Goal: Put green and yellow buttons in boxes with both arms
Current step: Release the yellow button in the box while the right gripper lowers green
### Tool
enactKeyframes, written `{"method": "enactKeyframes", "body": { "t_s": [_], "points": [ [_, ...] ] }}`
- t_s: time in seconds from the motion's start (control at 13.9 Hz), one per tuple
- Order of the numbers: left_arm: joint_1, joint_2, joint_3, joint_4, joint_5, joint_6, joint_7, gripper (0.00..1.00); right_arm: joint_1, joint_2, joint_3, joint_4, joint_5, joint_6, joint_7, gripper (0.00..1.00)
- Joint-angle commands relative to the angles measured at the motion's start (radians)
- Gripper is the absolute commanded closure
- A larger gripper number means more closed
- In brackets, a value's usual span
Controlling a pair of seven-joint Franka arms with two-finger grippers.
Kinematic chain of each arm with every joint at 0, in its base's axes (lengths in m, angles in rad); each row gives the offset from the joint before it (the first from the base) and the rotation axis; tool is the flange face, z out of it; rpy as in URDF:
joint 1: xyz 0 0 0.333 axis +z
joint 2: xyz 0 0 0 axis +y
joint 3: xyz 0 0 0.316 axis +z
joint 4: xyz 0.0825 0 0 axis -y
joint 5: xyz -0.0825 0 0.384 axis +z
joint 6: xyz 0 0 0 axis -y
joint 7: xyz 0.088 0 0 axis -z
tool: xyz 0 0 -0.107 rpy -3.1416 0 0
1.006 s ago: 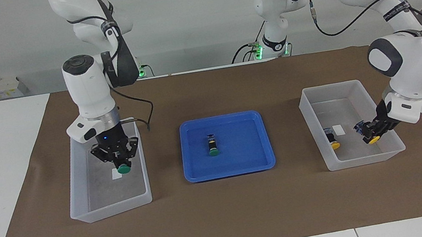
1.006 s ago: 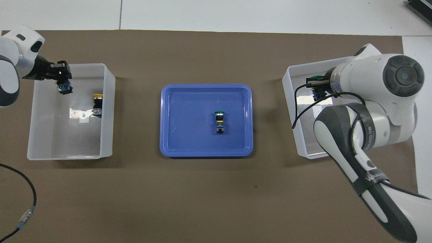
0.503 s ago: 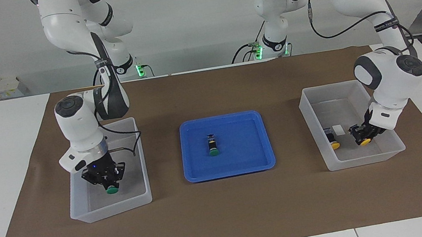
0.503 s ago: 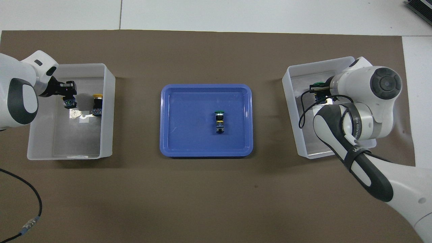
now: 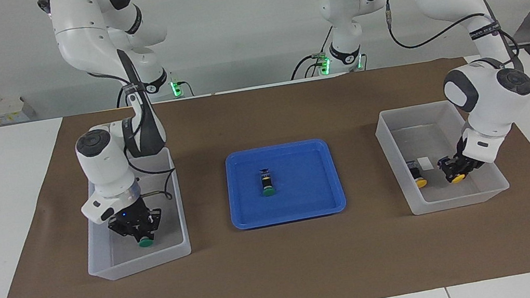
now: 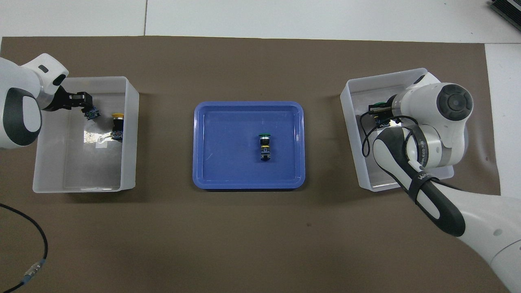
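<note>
My right gripper (image 5: 143, 234) is low inside the box (image 5: 104, 267) at the right arm's end, with a green button (image 5: 145, 242) at its tip, cap down near the floor. In the overhead view the cap and part of the body of that green button (image 6: 381, 103) peek out beside the right gripper (image 6: 380, 114). My left gripper (image 5: 455, 169) is low in the other box (image 5: 409, 201), at a yellow button (image 5: 457, 178) close to the floor. From above, this button's (image 6: 92, 114) body sticks out tilted from the left gripper (image 6: 86, 106). Another yellow button (image 5: 419, 176) lies beside it.
A shallow blue tray (image 5: 254, 219) sits mid-table between the boxes, with a second green button (image 5: 267, 185) lying on its side in it. Brown paper covers the table. A black cable (image 6: 24, 240) loops near the left arm's corner.
The right gripper has come down into its box with its button, from above the rim to near the floor. The left gripper's button now sits more tilted.
</note>
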Motion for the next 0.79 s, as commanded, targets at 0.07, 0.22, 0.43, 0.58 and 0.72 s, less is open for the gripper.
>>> {"method": "enactKeyframes", "body": {
  "t_s": [0.07,0.22,0.43,0.58,0.72],
  "points": [
    [-0.047,-0.002,0.006,0.152,0.028,-0.222,0.004,0.33,0.005,-0.106,0.017,0.008,0.004,-0.073,-0.022,0.02],
    [-0.058,-0.002,0.004,0.241,0.027,-0.359,0.004,0.33,0.005,-0.170,0.030,0.011,0.004,-0.149,-0.022,0.01],
    [-0.083,-0.010,0.004,0.339,0.024,-0.523,0.004,0.33,0.006,-0.200,0.067,0.040,0.054,-0.212,-0.016,0.00],
    [-0.087,-0.021,-0.004,0.358,0.024,-0.600,0.004,0.33,0.020,-0.195,0.086,0.062,0.077,-0.221,0.010,0.00],
    [-0.113,-0.025,-0.002,0.415,0.022,-0.681,0.004,0.33,0.076,-0.197,0.086,0.063,0.077,-0.230,0.073,0.00]
  ]
}}
